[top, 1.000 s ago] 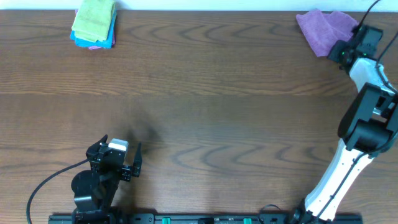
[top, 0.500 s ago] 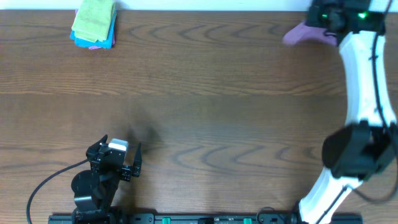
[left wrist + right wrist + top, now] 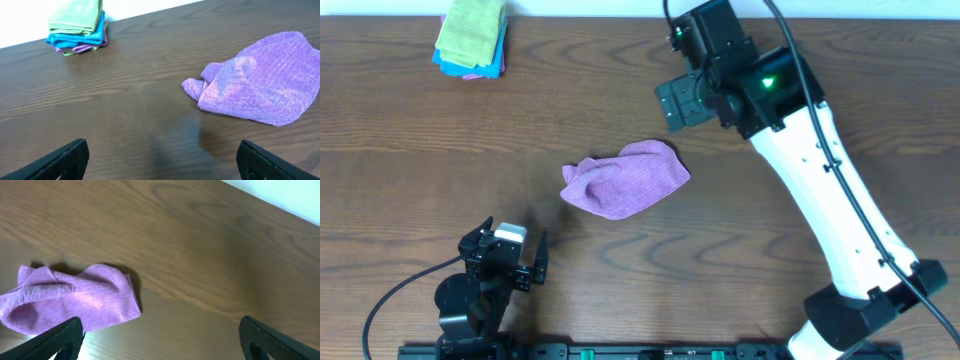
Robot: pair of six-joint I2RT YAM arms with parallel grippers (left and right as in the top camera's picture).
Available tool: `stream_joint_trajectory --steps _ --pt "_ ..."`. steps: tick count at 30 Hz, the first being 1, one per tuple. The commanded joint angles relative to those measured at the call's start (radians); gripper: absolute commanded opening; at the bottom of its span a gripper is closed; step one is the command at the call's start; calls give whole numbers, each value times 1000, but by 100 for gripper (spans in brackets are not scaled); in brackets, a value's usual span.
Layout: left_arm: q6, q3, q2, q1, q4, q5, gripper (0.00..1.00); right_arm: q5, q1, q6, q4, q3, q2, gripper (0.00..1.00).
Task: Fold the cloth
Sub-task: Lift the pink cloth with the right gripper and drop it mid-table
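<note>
The lilac cloth (image 3: 625,178) lies crumpled in a loose heap near the middle of the table, with one bunched corner at its left end. My right gripper (image 3: 682,104) hovers up and to the right of it, jaws wide open and holding nothing. In the right wrist view the cloth (image 3: 75,302) sits at the lower left, just beyond the left finger of the open gripper (image 3: 161,330). My left gripper (image 3: 515,232) rests open near the front left edge. Its wrist view has the cloth (image 3: 260,80) ahead on the right, well clear of the gripper (image 3: 162,152).
A folded stack of cloths (image 3: 472,38), yellow-green on top of blue, sits at the far left corner, and shows in the left wrist view as the stack (image 3: 77,25). The right arm's white link (image 3: 830,200) slants across the table's right side. Bare wood (image 3: 440,150) surrounds the cloth.
The right arm swung from the far right corner to the middle with the cloth, then opened. The cloth now lies loose mid-table. The left arm has not moved.
</note>
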Motion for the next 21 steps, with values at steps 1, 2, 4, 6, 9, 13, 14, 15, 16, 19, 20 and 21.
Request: stream_joint_trajectory --steps 1,2,4,6,9,13,14,15,16,19,20,21 --pt "14 -20 -6 -3 -7 1 95 -62 -24 -4 -1 -18 33 96" --pt "14 -20 -6 -3 -7 1 95 -103 -28 -22 2 -31 46 94" --pt "14 -20 -6 -3 -7 1 95 -159 -30 -39 19 -75 78 90" --pt "14 -20 -6 -3 -7 1 95 -162 -28 -63 42 -138 123 91" --pt "13 -20 -6 -3 -7 1 95 -179 -32 -83 77 -232 179 89" --pt "14 -20 -6 -3 -7 1 95 -314 -51 -186 199 -353 221 90" --pt "14 -20 -6 -3 -7 1 95 -325 -66 -188 259 -395 225 92" --pt "13 -20 -6 -3 -7 1 95 -350 -89 -203 303 -424 225 95" --pt "13 -20 -6 -3 -7 1 95 -410 -112 -244 328 -439 225 95" --pt "14 -20 -6 -3 -7 1 95 -605 -191 -343 365 -455 232 95" --pt "14 -20 -6 -3 -7 1 95 -641 -211 -361 371 -455 237 95" --pt "14 -20 -6 -3 -7 1 95 -689 -235 -383 377 -455 245 95"
